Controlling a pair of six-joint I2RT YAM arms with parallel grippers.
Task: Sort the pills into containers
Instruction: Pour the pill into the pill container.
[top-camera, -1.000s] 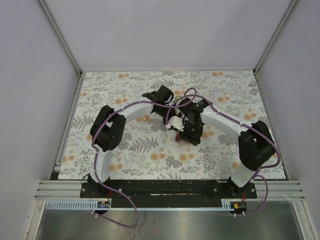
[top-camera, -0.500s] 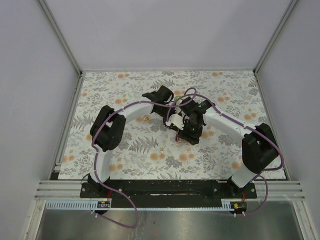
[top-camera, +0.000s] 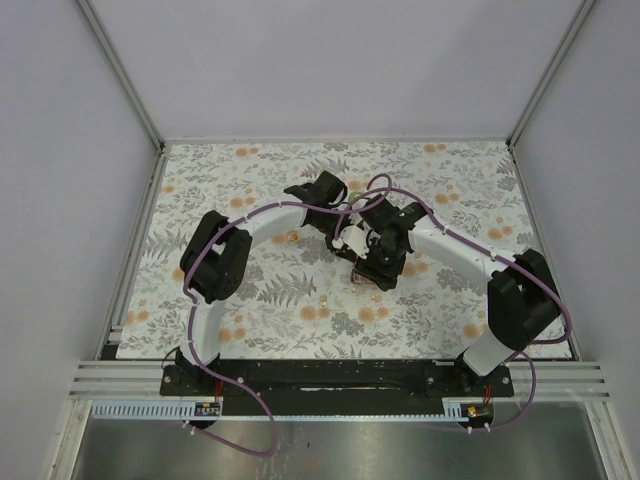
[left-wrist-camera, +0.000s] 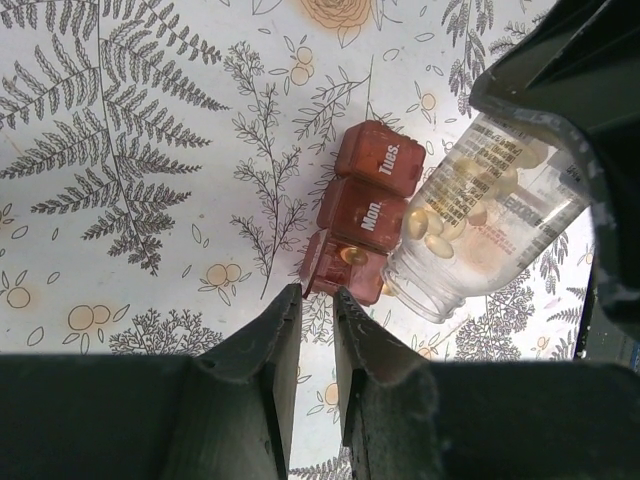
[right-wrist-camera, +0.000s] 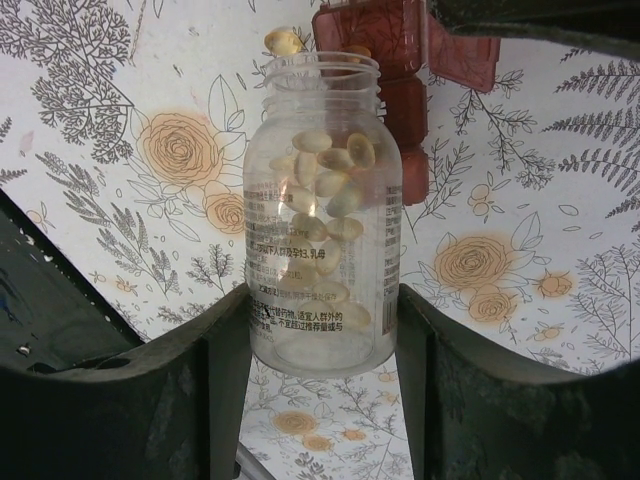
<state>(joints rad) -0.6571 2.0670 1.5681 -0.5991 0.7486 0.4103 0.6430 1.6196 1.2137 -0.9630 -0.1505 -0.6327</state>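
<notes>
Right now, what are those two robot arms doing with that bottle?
The right gripper holds a clear bottle of pale pills, tipped with its mouth at a dark-red pill box on the flowery cloth. One pill already lies in the open compartment. The left gripper sits at the box's corner, fingers nearly together.

- Crowded in the middle! The left gripper (left-wrist-camera: 312, 295) and right gripper (right-wrist-camera: 320, 295) close in on the pill box (left-wrist-camera: 360, 215) from opposite sides.
- The clear bottle (right-wrist-camera: 320, 210) fills the right jaws, its mouth right over the box's open end: no way in from above there.
- The open lid (right-wrist-camera: 462, 55) juts out sideways.
- Left fingers (left-wrist-camera: 275, 345) are at the box's end, with only a thin slit between them.
- Purple cables (top-camera: 372, 188) loop over the wrists.
- Bare cloth (top-camera: 270, 300) lies along the far strip, the left side and the near middle.
- Walls (top-camera: 60, 150) hem in three sides.
</notes>
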